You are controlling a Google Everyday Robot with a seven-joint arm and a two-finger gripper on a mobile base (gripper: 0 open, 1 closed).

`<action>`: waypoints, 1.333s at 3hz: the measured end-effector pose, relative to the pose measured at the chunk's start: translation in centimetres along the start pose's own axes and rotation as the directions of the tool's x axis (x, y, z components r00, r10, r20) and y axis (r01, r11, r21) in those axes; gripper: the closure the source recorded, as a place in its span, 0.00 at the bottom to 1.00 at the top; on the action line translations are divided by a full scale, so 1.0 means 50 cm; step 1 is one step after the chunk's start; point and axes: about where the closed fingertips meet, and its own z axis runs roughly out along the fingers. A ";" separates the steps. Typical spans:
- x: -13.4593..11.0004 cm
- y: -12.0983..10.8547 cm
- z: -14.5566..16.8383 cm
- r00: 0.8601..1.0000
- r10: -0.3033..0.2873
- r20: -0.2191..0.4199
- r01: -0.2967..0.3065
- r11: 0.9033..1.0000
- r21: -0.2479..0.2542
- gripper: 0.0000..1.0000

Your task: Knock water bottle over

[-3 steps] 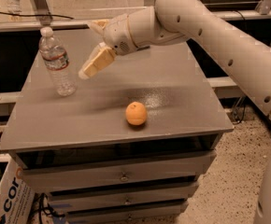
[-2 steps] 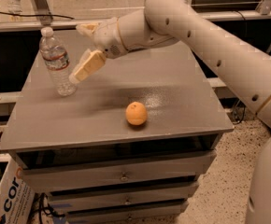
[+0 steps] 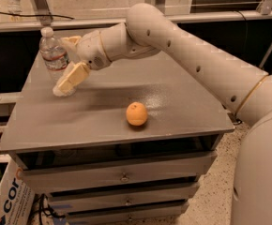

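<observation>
The water bottle [image 3: 53, 55], clear ribbed plastic with a white cap and a narrow red-white-blue label band, stands upright at the far left of the grey cabinet top [image 3: 98, 116]. My gripper [image 3: 66, 62] is right beside it on its right, fingers spread open. The lower finger [image 3: 72, 78] lies across the front of the bottle's base and hides part of it. The upper finger [image 3: 71, 41] is level with the bottle's shoulder. Whether a finger touches the bottle cannot be told.
An orange [image 3: 137, 114] lies near the middle front of the top. My arm [image 3: 197, 55] reaches in from the right across the back half. Drawers [image 3: 122, 177] are below the front edge. A cardboard box [image 3: 11, 200] stands on the floor at the left.
My gripper has moved left and down, from right of the bottle to right against it. The bottle still stands upright. The orange has not moved.
</observation>
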 end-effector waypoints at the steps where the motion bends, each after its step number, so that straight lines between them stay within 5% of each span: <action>1: 0.002 0.009 0.043 0.998 0.038 0.054 -0.036 0.999 -0.037 0.16; 2: 0.013 0.015 0.064 0.992 0.083 0.096 -0.078 0.995 -0.057 0.39; 4: 0.028 -0.001 0.025 0.982 0.128 0.137 -0.127 0.992 -0.015 0.86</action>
